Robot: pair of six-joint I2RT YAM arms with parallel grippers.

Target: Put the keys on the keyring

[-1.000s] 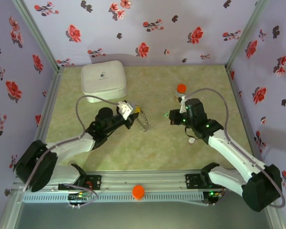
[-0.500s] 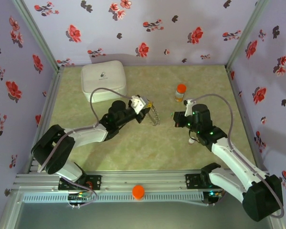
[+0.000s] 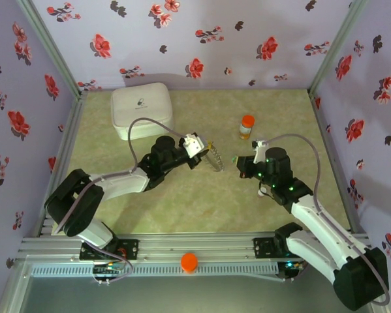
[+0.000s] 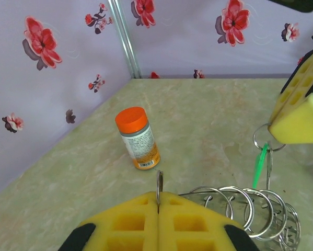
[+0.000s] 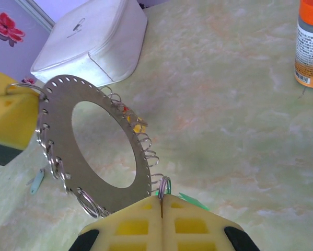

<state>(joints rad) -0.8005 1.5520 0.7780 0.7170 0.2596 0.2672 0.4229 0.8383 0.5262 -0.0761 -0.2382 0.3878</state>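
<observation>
- White rounded case (image 3: 141, 111), shut, contents unseen: far-left corner of green marbled tabletop (image 3: 182, 202).
- Orange-capped bottle (image 3: 247, 126), upright: near far edge, right of centre.
- Large grey perforated metal keyring (image 5: 57, 136), rim hung with wire loops: above tabletop centre, left jaws shut on one of the loops.
- Green-headed key (image 4: 260, 164): right jaws shut on its wire loop, just beside the keyring.
- Change over the last second: keyring carried rightward, gap narrowed.
- Pale teal key (image 5: 36, 180): loose on tabletop.

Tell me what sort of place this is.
Probably a small robot test booth: flower-print walls close in a green marbled tabletop, with an aluminium rail along its near edge.
</observation>
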